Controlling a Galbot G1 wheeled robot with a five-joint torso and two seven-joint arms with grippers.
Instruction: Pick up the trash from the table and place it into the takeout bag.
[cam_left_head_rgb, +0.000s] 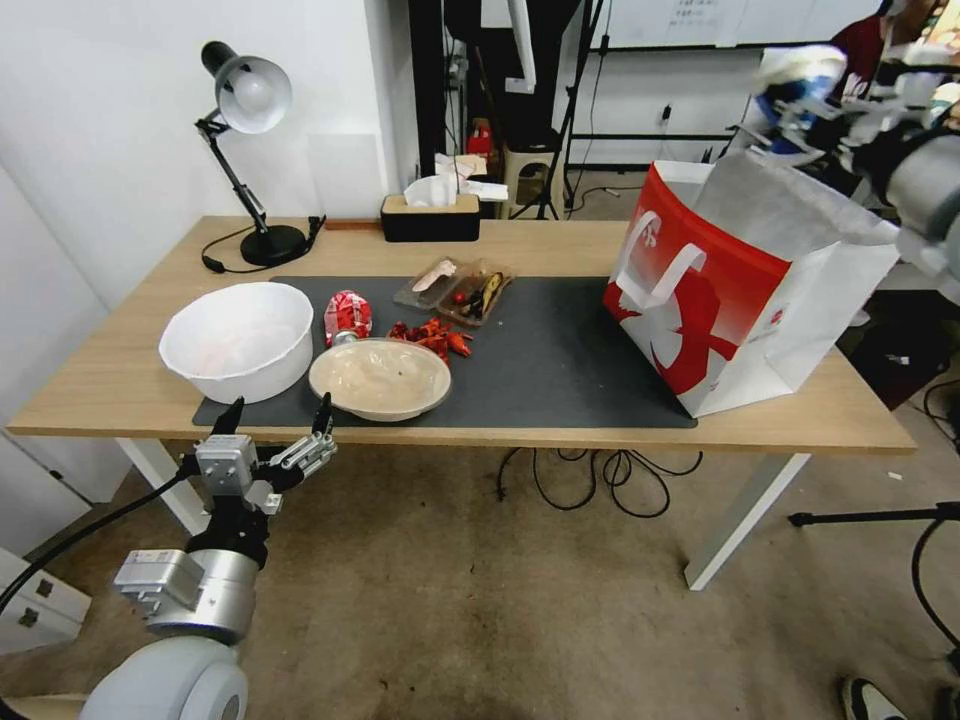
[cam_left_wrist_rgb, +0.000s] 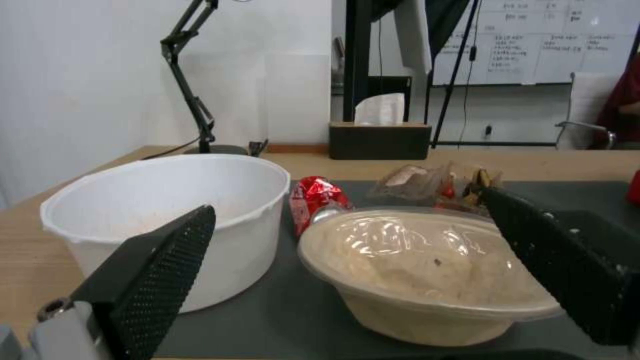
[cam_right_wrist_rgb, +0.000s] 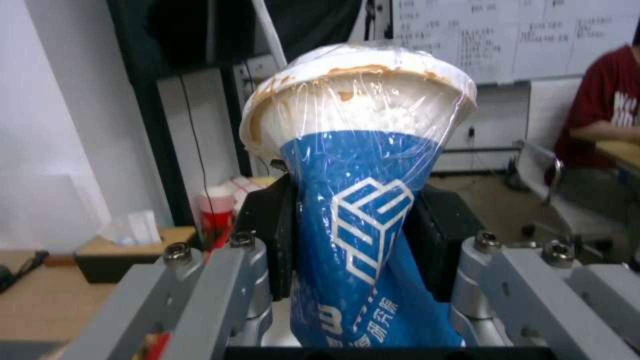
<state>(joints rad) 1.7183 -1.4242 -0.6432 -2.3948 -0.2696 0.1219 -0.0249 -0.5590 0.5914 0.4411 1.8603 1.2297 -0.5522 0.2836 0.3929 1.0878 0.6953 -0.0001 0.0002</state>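
blue-white tub, white cube logo, Chinese characters

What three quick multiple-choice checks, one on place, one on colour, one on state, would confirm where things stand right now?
1. Where is the right gripper?
A. up above the takeout bag's open mouth
B. down on the dark mat
C. under the table

2. What colour is the crushed can beside the white bowl?
A. green
B. red
C. yellow

3. How is the left gripper?
A. shut on the beige bowl
B. shut on the lamp
C. open, holding nothing

Answers:
1 A: the head view shows it raised over the bag, shut on the blue-white tub.
2 B: the can is red in the head and left wrist views.
3 C: its fingers stand spread at the table's near edge, short of the beige bowl.
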